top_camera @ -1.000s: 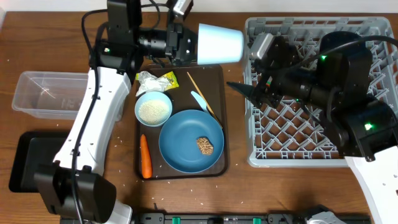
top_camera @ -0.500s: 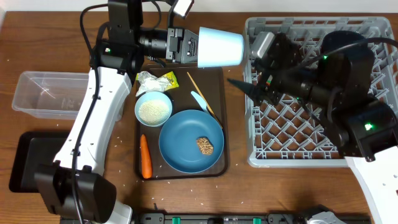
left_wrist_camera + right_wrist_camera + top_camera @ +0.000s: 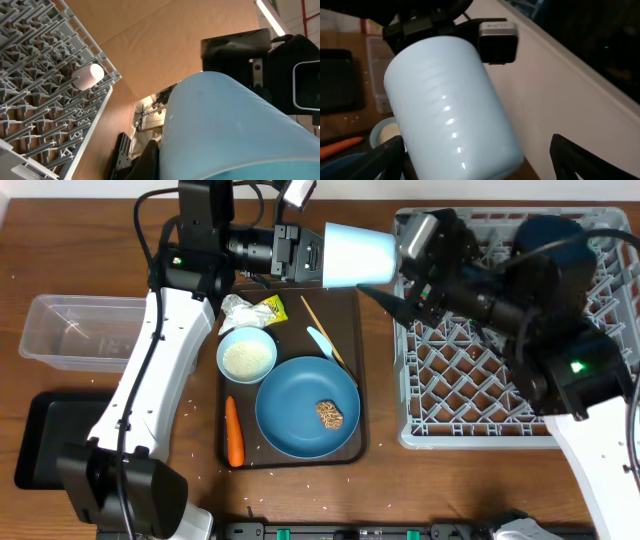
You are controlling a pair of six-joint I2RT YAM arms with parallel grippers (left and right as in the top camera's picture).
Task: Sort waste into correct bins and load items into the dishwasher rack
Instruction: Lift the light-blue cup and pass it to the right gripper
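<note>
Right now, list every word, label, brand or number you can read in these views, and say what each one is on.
No text is legible in any view.
crumpled yellow-and-silver wrapper: any print is too small to read.
light blue cup: plain, no markings seen.
dishwasher rack: no label seen.

The overhead camera looks straight down on my whole table [image 3: 60, 220]. My left wrist camera hugs the light blue cup [image 3: 225, 130], facing the rack [image 3: 40, 75] at upper left. My right wrist camera meets the same cup close, mid-frame.
</note>
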